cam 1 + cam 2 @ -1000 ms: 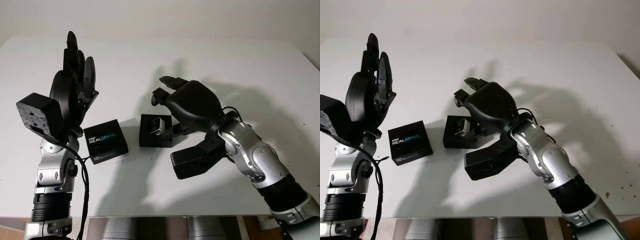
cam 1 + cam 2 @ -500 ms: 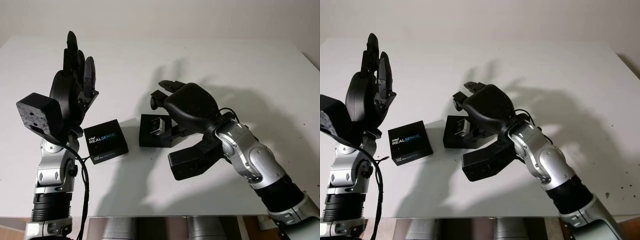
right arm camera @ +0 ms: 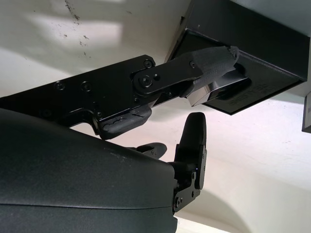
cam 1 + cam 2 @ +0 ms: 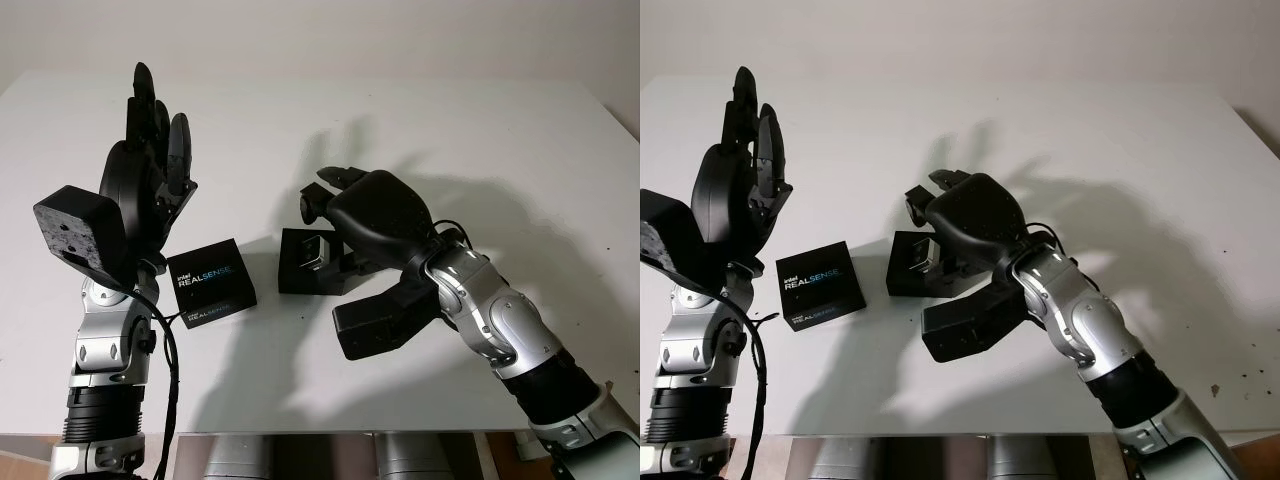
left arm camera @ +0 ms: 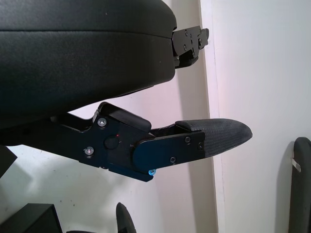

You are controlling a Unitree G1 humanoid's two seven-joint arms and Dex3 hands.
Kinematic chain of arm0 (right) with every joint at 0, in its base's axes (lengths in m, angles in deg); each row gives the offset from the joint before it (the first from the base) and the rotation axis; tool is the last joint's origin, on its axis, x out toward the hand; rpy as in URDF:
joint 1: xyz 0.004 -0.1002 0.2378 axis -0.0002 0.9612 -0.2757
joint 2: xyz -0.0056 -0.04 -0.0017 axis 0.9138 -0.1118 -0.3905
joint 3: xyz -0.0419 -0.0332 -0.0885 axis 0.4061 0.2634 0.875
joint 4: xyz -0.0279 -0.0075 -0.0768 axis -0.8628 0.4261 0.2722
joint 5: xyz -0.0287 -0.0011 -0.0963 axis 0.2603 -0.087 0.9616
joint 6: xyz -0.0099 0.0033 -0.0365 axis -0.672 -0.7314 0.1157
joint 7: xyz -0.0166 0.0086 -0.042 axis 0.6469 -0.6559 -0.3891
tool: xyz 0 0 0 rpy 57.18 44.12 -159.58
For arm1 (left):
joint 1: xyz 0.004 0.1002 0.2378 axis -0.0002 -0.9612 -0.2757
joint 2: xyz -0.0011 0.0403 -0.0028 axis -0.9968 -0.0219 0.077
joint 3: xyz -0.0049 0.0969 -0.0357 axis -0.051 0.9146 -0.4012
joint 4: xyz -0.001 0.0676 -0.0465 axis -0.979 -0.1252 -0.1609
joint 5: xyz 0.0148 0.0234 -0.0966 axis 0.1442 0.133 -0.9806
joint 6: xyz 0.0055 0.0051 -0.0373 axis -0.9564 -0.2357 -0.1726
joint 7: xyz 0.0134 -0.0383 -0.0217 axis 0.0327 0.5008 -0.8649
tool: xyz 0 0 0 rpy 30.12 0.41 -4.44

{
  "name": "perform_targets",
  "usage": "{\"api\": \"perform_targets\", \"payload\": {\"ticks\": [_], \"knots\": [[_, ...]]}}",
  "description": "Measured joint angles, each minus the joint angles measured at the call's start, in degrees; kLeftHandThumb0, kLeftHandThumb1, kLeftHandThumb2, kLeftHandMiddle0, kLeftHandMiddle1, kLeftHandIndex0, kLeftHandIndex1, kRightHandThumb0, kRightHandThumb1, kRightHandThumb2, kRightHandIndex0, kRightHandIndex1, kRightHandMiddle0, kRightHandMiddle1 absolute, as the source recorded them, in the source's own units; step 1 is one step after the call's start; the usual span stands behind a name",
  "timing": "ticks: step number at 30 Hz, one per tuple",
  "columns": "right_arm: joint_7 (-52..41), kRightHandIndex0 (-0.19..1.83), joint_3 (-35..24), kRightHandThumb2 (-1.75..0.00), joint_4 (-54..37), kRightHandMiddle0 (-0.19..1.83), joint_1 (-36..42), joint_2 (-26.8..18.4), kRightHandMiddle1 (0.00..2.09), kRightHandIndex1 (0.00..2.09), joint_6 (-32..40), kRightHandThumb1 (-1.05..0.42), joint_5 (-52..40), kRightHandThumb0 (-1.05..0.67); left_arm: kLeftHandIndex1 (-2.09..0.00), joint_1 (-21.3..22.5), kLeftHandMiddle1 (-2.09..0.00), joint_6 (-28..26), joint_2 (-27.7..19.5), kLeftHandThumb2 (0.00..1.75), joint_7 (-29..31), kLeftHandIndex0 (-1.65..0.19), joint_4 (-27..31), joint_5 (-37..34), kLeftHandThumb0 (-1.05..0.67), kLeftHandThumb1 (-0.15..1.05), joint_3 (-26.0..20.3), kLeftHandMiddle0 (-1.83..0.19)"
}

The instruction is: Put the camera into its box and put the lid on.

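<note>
The open black box (image 4: 298, 272) stands at the table's middle with the silver camera (image 4: 316, 250) lying inside it. Its lid (image 4: 210, 282), black and printed "intel REALSENSE", lies flat on the table just left of the box. My right hand (image 4: 325, 200) hovers over the box's right side, open. In the right wrist view one fingertip (image 3: 216, 58) touches the camera (image 3: 218, 93) in the box (image 3: 262, 43), while the other fingers stay clear of it. My left hand (image 4: 150, 150) is raised upright above the table, left of the lid, open and holding nothing.
The white table (image 4: 480, 140) stretches wide behind and to the right of the box. Its front edge (image 4: 300, 432) runs close below both arms. The right forearm (image 4: 500, 320) crosses the table's right front part.
My right hand and forearm have slid a little to the left and lower over the box. The camera stays in the box. Left hand and lid have not moved.
</note>
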Motion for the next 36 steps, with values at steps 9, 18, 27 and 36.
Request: {"api": "perform_targets", "payload": {"ticks": [9, 18, 27, 36], "knots": [[0.69, 0.45, 0.24, -0.05, 2.12, 0.21, -0.05, 0.36, 1.48, 0.08, -0.25, -1.02, -0.55, -0.69, 0.00, -0.01, 0.00, -0.01, 0.03, 0.58, -0.19, 0.19, 0.06, 0.00, -0.73, 1.05, -0.01, 0.19], [2.37, 0.47, 0.94, -0.05, 3.83, 0.20, -0.39, 1.09, 1.51, 0.07, -0.33, -1.00, -0.50, -0.68, 0.00, -0.04, 0.00, -0.05, 0.04, 0.59, -0.19, 0.19, 0.75, -0.02, -0.72, 1.05, -0.02, 0.19], [2.49, 0.50, 1.03, -0.05, 4.73, 0.26, -0.84, 1.10, 1.56, 0.08, -0.67, -0.99, -1.43, -0.61, 0.00, -0.04, 0.00, 0.04, 0.09, 0.58, -0.29, 0.19, 0.74, -0.03, -0.72, 1.05, -0.03, 0.19], [5.07, 0.65, 1.04, -0.06, 5.58, 0.33, -0.37, 1.17, 1.60, 0.16, -1.05, -1.02, -2.99, -0.44, 0.00, -0.04, 0.00, 0.38, 0.11, 0.58, -0.29, 0.19, 0.73, -0.05, -0.72, 1.05, -0.04, 0.19]]}}
